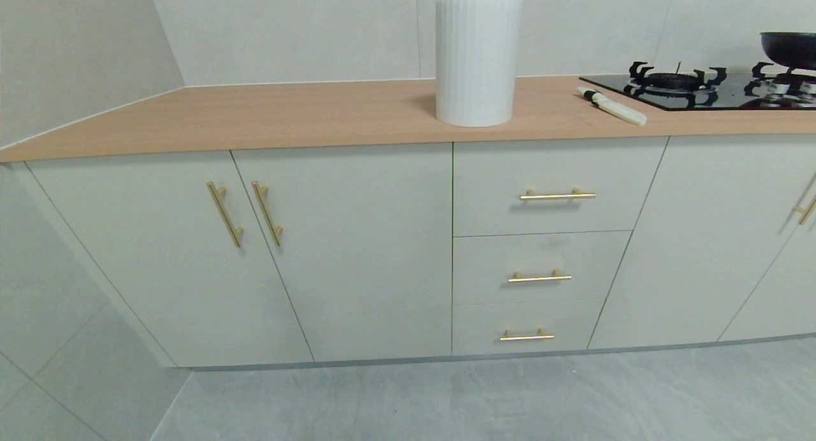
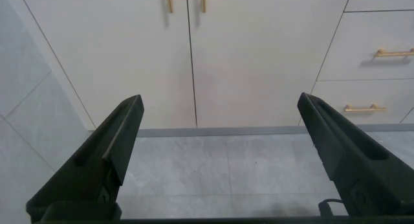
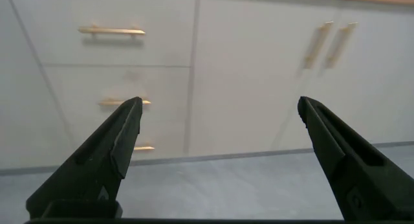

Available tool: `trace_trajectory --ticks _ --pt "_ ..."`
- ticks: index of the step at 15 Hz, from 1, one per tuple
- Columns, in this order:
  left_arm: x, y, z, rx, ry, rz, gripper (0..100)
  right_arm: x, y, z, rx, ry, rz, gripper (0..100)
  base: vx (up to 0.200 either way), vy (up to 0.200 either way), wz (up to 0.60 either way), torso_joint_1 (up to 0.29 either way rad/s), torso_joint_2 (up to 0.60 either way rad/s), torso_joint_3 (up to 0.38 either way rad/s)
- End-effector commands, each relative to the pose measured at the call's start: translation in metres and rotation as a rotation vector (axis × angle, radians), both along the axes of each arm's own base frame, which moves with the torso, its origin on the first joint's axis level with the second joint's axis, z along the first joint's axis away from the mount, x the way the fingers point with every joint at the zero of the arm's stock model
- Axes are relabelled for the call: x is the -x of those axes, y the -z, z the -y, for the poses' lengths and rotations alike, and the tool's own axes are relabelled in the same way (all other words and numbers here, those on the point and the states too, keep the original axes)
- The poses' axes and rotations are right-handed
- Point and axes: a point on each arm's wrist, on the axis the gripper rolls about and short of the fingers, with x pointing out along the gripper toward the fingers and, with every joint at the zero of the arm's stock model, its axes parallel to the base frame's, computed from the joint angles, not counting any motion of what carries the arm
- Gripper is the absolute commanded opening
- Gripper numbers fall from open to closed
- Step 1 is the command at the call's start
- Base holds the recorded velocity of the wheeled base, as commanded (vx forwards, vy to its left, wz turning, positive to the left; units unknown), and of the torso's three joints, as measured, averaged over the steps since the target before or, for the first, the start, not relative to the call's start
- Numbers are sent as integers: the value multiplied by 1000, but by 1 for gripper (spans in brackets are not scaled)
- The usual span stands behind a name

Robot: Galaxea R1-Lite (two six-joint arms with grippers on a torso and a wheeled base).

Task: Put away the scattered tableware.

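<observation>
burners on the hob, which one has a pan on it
The right burner, at the head view's edge, sits under the black pan. The left burner, nearer the white utensil, is bare.

A wooden countertop [image 1: 287,113] runs across the far side, against a pale tiled wall [image 1: 287,27]. At its right end sits a black glass gas hob [image 1: 701,97] with a burner grate [image 1: 676,79], and a dark pan [image 1: 789,49] rests on the burner farthest to the right. Below the counter, two shut cabinet doors [image 1: 363,250] on the left carry slanting brass bar handles [image 1: 224,213]. Just to their right is a stack of three shut drawers: top drawer [image 1: 554,167], middle drawer [image 1: 539,256] and bottom drawer [image 1: 526,317], each with a level brass handle. Right of the drawers comes another shut door [image 1: 701,237]. A grey plinth [image 1: 446,359] meets the grey tiled floor [image 1: 478,403] nearest the viewer.
</observation>
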Motion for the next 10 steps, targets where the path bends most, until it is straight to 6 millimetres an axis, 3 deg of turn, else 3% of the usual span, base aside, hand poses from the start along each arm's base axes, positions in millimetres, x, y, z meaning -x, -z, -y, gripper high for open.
trace_trajectory --ticks 1,5,10 --pt "0 0 0 0 -1 0 100 32 28 -2 15 63 70 100 0 0 0 0 0 0" --pt "0 0 0 0 -1 0 100 30 49 -6 -5 -45 74 100 0 0 0 0 0 0" --pt "0 0 0 0 -1 0 100 5 92 -11 -213 -274 2 100 0 0 0 0 0 0"
